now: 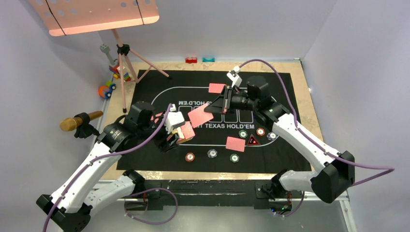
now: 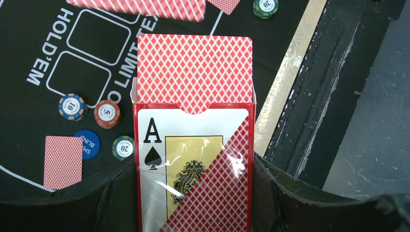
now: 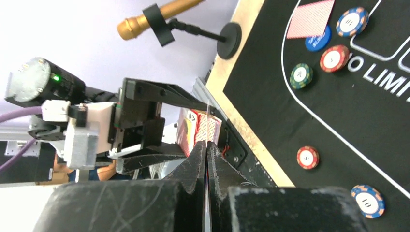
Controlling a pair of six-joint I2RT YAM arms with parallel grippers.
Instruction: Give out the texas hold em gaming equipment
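My left gripper (image 1: 175, 133) (image 2: 193, 198) is shut on an open red card box (image 2: 193, 169) with red-backed cards (image 2: 193, 72) sticking out of its top. My right gripper (image 1: 215, 107) (image 3: 207, 150) is shut on one red-backed card (image 1: 200, 116), seen edge-on in the right wrist view and held just beyond the box. Three cards (image 1: 216, 88) (image 1: 235, 143) lie face down on the black mat (image 1: 290, 159). Chips (image 1: 190, 156) (image 1: 234, 157) (image 1: 260, 131) and a red-black triangular marker (image 1: 252, 140) lie on it. A blue button (image 2: 87, 142) sits beside a card (image 2: 63, 161).
A pink stand on a tripod (image 1: 123, 50) rises at the back left. A gold microphone (image 1: 80, 121) sits left of the mat. Colourful toy pieces (image 1: 107, 89) and small red and teal blocks (image 1: 199, 60) lie at the back edge.
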